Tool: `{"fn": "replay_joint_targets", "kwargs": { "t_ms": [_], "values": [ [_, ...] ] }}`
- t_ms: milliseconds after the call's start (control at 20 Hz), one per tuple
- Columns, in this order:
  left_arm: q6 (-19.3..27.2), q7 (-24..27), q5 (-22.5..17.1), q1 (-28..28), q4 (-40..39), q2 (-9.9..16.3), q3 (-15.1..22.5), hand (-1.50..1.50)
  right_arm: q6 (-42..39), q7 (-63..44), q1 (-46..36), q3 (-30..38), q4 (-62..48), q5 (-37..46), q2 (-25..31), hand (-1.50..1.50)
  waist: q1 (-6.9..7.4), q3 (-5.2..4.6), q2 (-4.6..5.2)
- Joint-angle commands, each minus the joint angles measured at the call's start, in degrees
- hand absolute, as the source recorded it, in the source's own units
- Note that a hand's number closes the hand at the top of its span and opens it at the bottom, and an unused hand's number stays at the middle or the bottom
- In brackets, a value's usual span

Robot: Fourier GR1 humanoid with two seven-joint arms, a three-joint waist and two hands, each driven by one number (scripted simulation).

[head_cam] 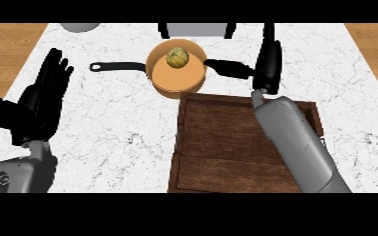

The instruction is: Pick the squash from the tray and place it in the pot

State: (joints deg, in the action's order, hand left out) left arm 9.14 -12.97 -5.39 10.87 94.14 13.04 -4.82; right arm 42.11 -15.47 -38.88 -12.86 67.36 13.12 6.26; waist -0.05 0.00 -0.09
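Squash [176, 57] is seen lying inside the pot [177, 82], toward the pot's far rim, on the orange inner floor. Its outline is a short oval, with the long axis running roughly from near to far and tilted very slightly; which end is the stem cannot be told. Ribbed, yellowish-green skin is shown, and no label or writing can be read on it or on anything else in view. The pot is set on the white marble counter [111, 120], its black handle [117, 66] pointing left. Just near of the pot, a dark wooden tray [221, 150] is placed, its far edge touching or slightly overlapped by the pot's near rim. The right hand [247, 69] is held to the right of the pot, above the tray's far edge, with fingers close together and straight and the thumb reaching toward the pot's right rim; nothing is gripped by it. The left hand [44, 97] is seen at the left side of the counter, fingers extended and apart, resting well away from the pot.
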Motion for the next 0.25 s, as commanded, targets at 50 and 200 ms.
{"fn": "replay_joint_targets", "kwargs": {
  "t_ms": [50, 200],
  "values": [
    [-0.58, 1.85, 0.5, -0.23, -1.59, -1.31, -0.51, 0.0, -4.22, -3.18, 5.94, 0.93, 7.66, 2.17, 2.07, -1.5, -0.03, -0.01, 0.02],
    [0.32, -1.82, 1.47, 4.35, -2.66, -1.21, -0.29, 0.0, -5.14, -2.0, 7.74, 1.74, 10.6, 2.39, 1.49, -1.5, -0.14, -0.01, 0.04]
  ]
}}
